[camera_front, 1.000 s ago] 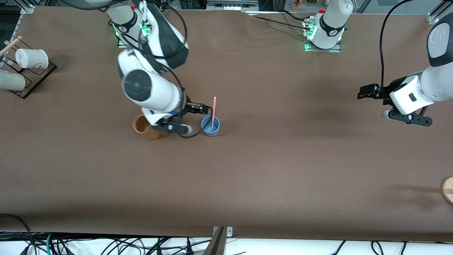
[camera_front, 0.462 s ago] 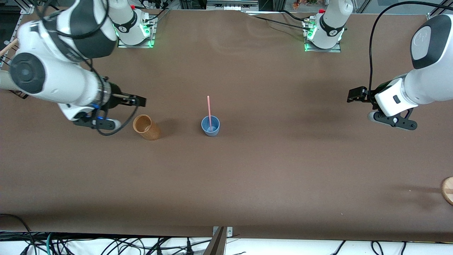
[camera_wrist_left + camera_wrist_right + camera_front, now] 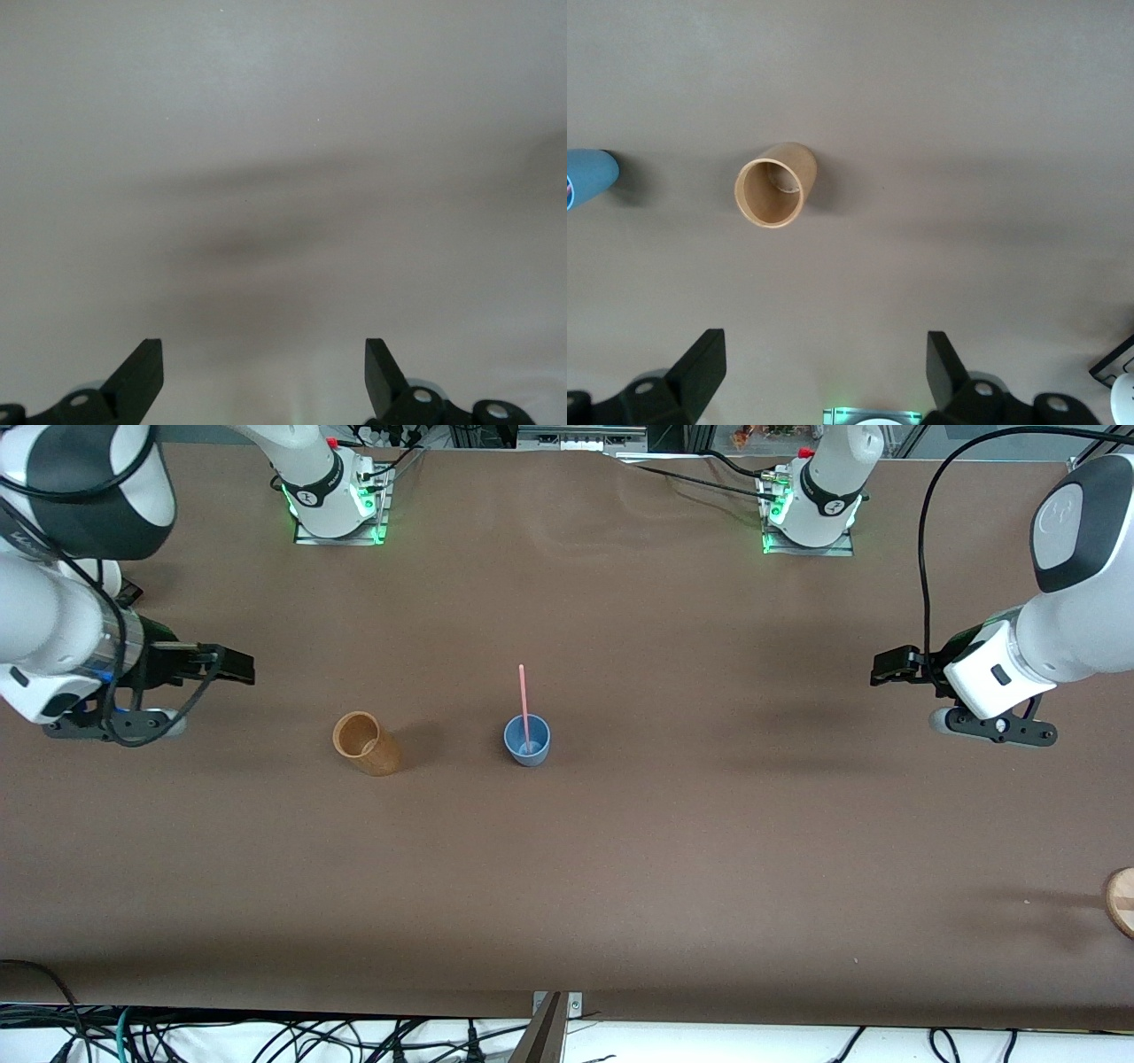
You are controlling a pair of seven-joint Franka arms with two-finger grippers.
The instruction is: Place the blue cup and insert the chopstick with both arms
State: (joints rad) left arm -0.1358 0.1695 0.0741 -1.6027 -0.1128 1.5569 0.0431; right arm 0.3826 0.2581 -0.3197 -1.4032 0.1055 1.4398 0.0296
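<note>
1. The small blue-grey tapered plastic cup (image 3: pixel 527 740) stood upright on the brown table (image 3: pixel 620 850), about midway between the table's two ends and roughly halfway between its robot-side edge and its camera-side edge.
2. The thin straight pink chopstick (image 3: pixel 524 704) stood inside the blue cup, its lower end down in the cup and its upper part rising well above the rim, leaning a little.
3. The taller tan-brown wooden-looking cylindrical cup (image 3: pixel 363 743) stood beside the blue cup, toward the right arm's end of the table, apart from it and empty as far as the right wrist view showed (image 3: pixel 773 186).
4. In that right wrist view the side of the blue cup (image 3: pixel 588 177) and part of its open mouth showed at the edge of the picture.
5. The right claw (image 3: pixel 232 666) hung over the table near the right arm's end, well apart from both cups, its fingers (image 3: pixel 700 365) spread wide and holding nothing.
6. The left claw (image 3: pixel 889 666) hung over bare table near the left arm's end, well apart from the blue cup, its fingers (image 3: pixel 142 374) likewise spread wide and empty.
7. A round pale wooden disc (image 3: pixel 1122 901) lay at the table's edge at the left arm's end, nearer the front camera than the left claw.
</note>
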